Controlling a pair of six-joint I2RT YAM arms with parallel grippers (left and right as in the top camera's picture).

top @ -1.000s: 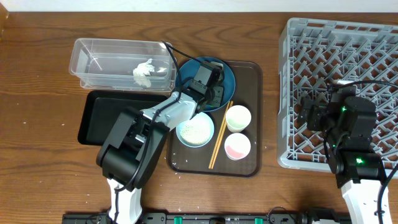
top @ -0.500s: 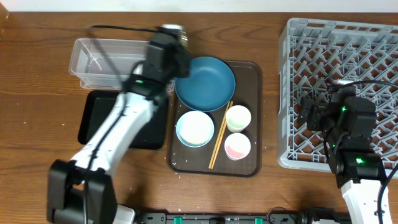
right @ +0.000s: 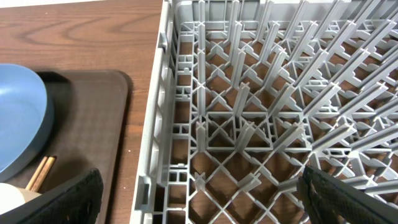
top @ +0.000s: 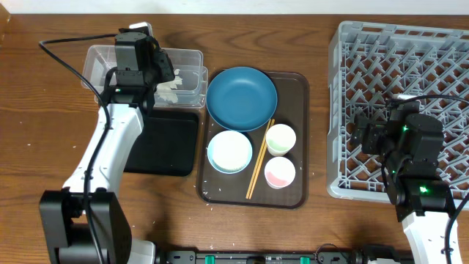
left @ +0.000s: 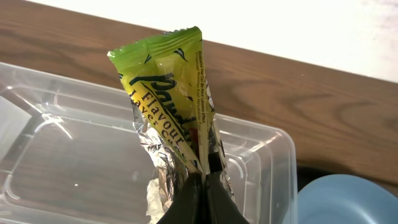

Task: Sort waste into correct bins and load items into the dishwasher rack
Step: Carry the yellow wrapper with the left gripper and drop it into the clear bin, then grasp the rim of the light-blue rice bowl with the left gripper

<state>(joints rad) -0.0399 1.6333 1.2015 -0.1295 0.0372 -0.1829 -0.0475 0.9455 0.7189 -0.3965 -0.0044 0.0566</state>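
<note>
My left gripper (top: 157,70) is shut on the yellow-green snack wrapper (left: 165,93) and holds it upright above the right end of the clear tub (top: 102,66); the gripper also shows in the left wrist view (left: 202,177). A crumpled white tissue (top: 170,88) lies in the tub below it. The black tray (top: 165,143) sits in front of the tub. The dark-blue bowl (top: 242,97), light-blue bowl (top: 229,151), white cup (top: 280,138), pink-inside cup (top: 279,172) and chopsticks (top: 259,160) rest on the brown serving tray (top: 293,88). My right gripper (right: 202,199) is open and empty above the left edge of the grey rack (top: 410,59).
A few white rice grains (top: 209,192) lie at the brown tray's front left corner. The tub's right wall (left: 283,168) stands close to the dark-blue bowl's rim (left: 348,199). The left arm's cable (top: 62,55) loops over the table left of the tub.
My left gripper has moved from the dark-blue bowl leftward to above the clear tub, carrying the wrapper. The right arm has not moved.
</note>
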